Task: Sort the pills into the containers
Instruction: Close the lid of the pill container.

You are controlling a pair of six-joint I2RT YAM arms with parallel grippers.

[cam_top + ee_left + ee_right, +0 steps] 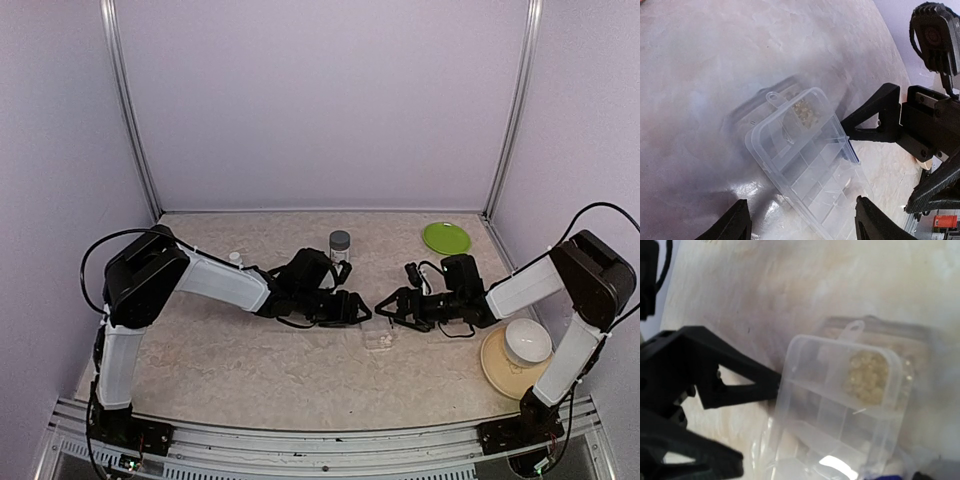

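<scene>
Clear plastic pill box (790, 150), beige marbled table (250, 370), lime green plate (446, 237), white bowl (525, 345), grey-lidded jar (340, 246)

The clear, rectangular pill box (379, 340) lies flat, divided into small compartments (807, 172), an end one holding pale yellowish grains (866, 375).

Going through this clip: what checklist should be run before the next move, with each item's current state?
1. Left gripper open, straddling the pill box: ok.
2. Right gripper open: ok.
3. Grippers well apart: not ok, nearly meeting over the box.
4. Empty compartments available: ok; only one holds yellowish pieces.
5. Dark blue pill located: cannot tell; a blue sliver sits at the box edge.
6. Lid fully open: not ok.
</scene>
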